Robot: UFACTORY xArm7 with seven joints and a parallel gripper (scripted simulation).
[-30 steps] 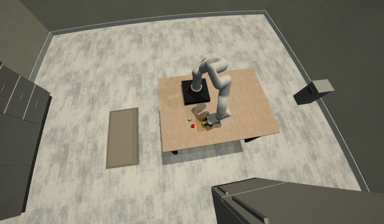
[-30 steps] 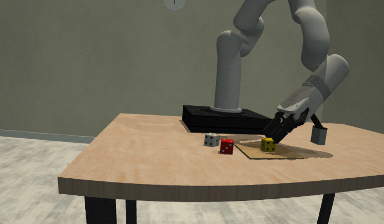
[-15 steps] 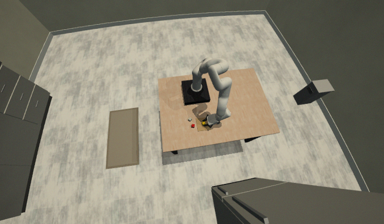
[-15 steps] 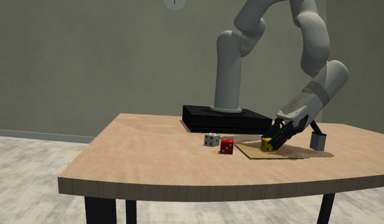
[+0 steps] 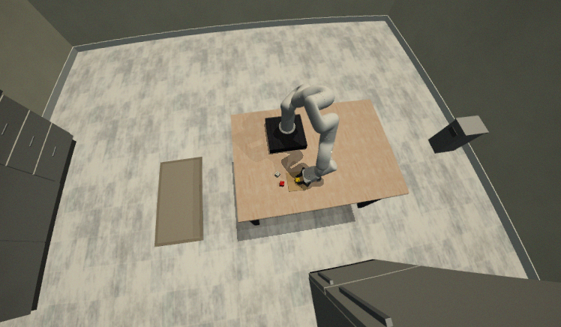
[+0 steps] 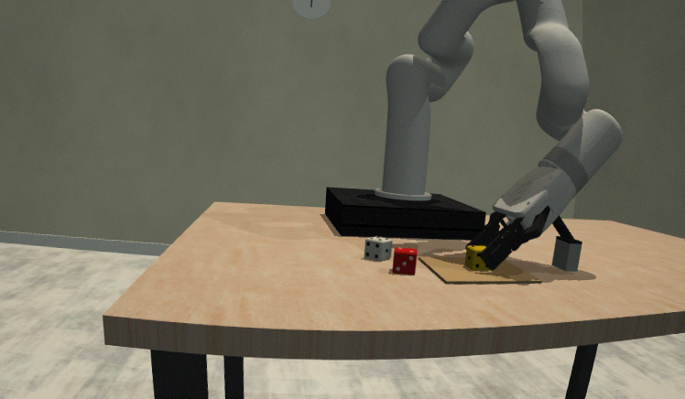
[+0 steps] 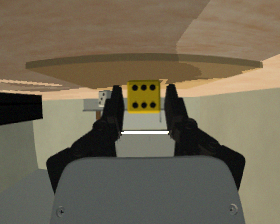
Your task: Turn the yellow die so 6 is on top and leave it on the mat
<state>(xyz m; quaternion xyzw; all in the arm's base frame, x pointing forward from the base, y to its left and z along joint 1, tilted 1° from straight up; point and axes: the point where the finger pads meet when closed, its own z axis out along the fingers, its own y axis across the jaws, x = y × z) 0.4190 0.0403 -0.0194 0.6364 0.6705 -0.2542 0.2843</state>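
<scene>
The yellow die (image 6: 475,257) lies flat on the thin tan mat (image 6: 479,274), near the mat's middle. My gripper (image 6: 490,258) comes down at a slant from the right and is open, with one finger on each side of the die. In the wrist view the die (image 7: 143,96) sits between my fingertips and shows a six-pip face toward the camera. I cannot tell if the fingers touch the die. Its top face is hidden from me. From above, the die (image 5: 298,178) is half covered by my hand.
A red die (image 6: 404,260) and a white die (image 6: 377,248) lie on the table just left of the mat, apart from each other. The arm's black base (image 6: 404,211) stands behind them. A grey box on a strut (image 6: 566,253) hangs low right of my gripper.
</scene>
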